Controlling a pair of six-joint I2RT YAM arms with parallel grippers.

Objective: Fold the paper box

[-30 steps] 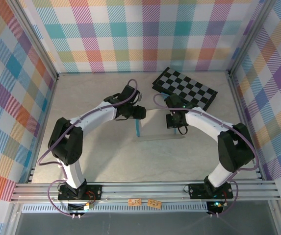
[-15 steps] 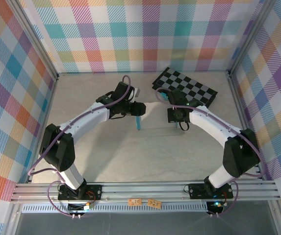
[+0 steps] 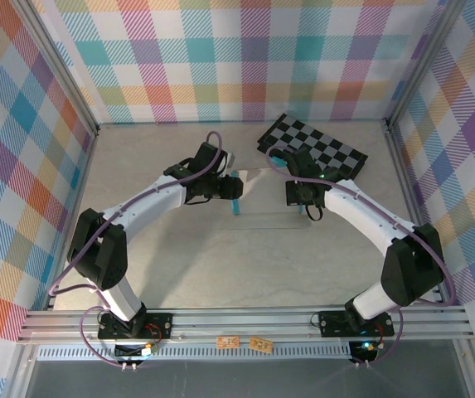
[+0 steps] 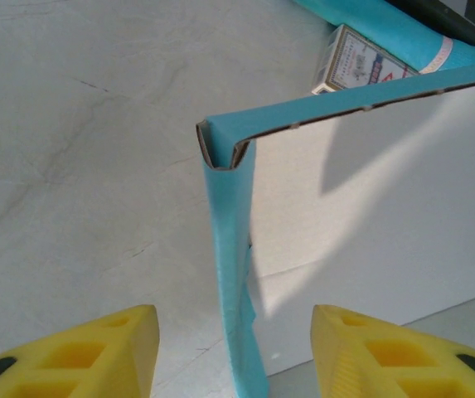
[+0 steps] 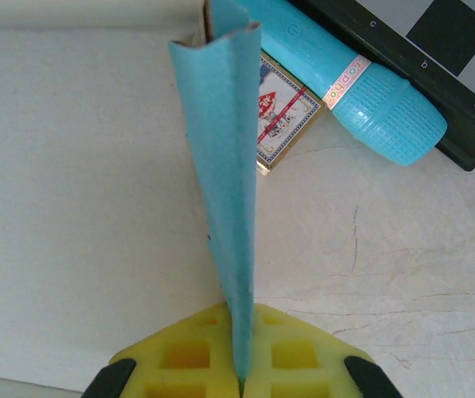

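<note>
The paper box [image 3: 235, 205] is mid-table between both arms, teal outside and grey-white inside [image 4: 370, 191]. Its left side wall [image 4: 233, 282] stands upright, folded over at the top. My left gripper [image 4: 233, 356] is open and straddles this wall, with a gap between the wall and each yellow finger [image 4: 79, 356]. My right gripper [image 5: 241, 377] is shut on the box's opposite teal wall [image 5: 225, 166], which rises straight out of the closed pads. From above, the left gripper [image 3: 230, 189] and right gripper [image 3: 305, 207] face each other across the box.
A black-and-grey checkerboard [image 3: 316, 149] lies at the back right. Just beyond the box, next to the board, lie a slim teal tube [image 5: 345, 75] and a small pack of cards [image 5: 283, 108]. Plaid walls enclose the table on three sides.
Both arms have risen, the right one lifting the box. The left arm has barely moved across the table. The right gripper has kept its hold.
</note>
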